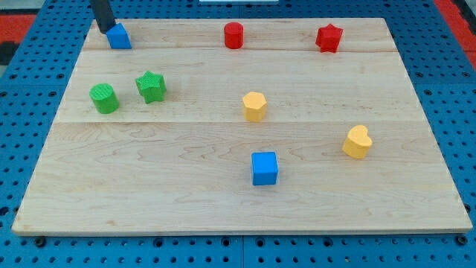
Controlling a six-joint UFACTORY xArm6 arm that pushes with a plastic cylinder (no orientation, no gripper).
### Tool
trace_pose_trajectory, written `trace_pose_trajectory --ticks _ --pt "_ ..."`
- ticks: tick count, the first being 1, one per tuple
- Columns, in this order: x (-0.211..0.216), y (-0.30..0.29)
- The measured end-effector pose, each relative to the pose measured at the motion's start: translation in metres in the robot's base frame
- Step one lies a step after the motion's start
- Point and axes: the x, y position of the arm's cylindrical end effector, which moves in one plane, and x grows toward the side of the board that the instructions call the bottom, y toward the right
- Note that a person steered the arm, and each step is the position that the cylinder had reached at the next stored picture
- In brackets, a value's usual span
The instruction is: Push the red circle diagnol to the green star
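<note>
The red circle (233, 35) stands near the board's top edge, in the middle. The green star (151, 86) sits at the left, well below and to the left of the red circle. My tip (107, 29) is at the top left corner, touching the upper left side of a blue block (118, 36), far to the left of the red circle.
A green circle (104, 98) sits just left of the green star. A red star (329, 38) is at the top right. A yellow hexagon (254, 106) is mid-board, a blue cube (264, 167) below it, a yellow heart (357, 141) at the right. The wooden board (223, 208) lies on a blue pegboard.
</note>
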Motion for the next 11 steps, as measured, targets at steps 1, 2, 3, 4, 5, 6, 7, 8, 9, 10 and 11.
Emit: trace_pose_trajectory --ticks 1,2,3,4,5,6,7,8,9,10,11 --pt "0.0 0.002" --pt "-0.001 0.002" --pt "-0.024 0.041" --pt "-0.03 0.078" --pt "-0.03 0.157" --pt "-0.029 0.206" --pt "-0.02 0.233" --pt "0.021 0.268" --pt "0.071 0.22" --pt "0.072 0.185" --pt "0.111 0.17"
